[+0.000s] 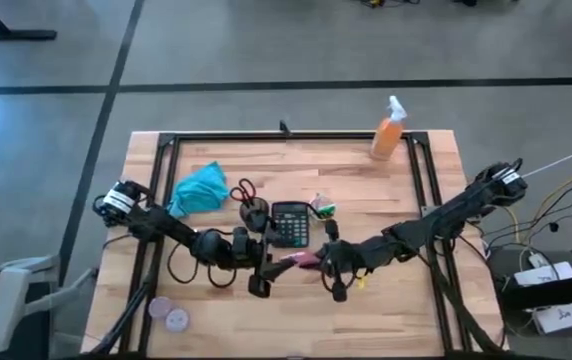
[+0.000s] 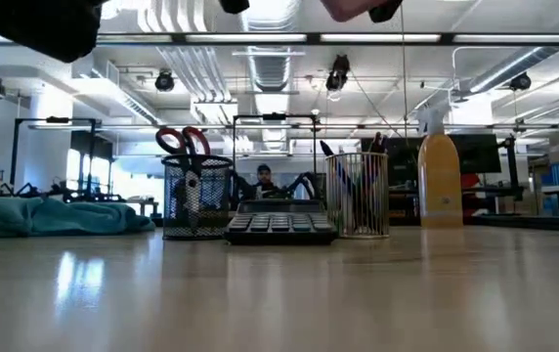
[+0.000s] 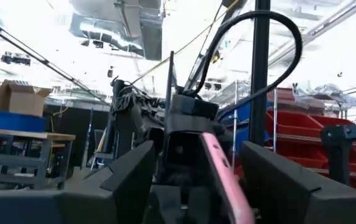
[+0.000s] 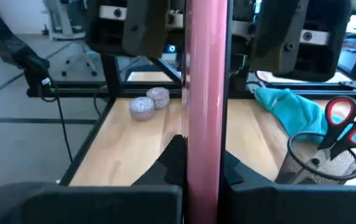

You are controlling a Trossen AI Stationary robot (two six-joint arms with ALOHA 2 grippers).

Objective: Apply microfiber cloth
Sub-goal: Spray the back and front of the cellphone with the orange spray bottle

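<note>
The microfiber cloth lies bunched on the wooden bench, at about ten o'clock from the black calculator and close beside the left arm. In the low view the cloth rests flat on the surface just beside the mesh cup that holds the red-handled scissors. In the right wrist view the cloth shows beyond that same mesh cup.

The left gripper hangs above the bench at about seven o'clock from the calculator, and the right gripper sits at about five o'clock from it, the two facing each other. Between them is a slim pink object. The right wrist view shows this pink object running straight up from the right jaws, which are clenched on it. In the left wrist view the pink object stands between the left fingers, which are spread with gaps on either side, so the left jaws are released.

An orange spray bottle stands at about one o'clock from the calculator, near the bench's far edge. Two small round tins lie at about seven o'clock, near the front left corner.
</note>
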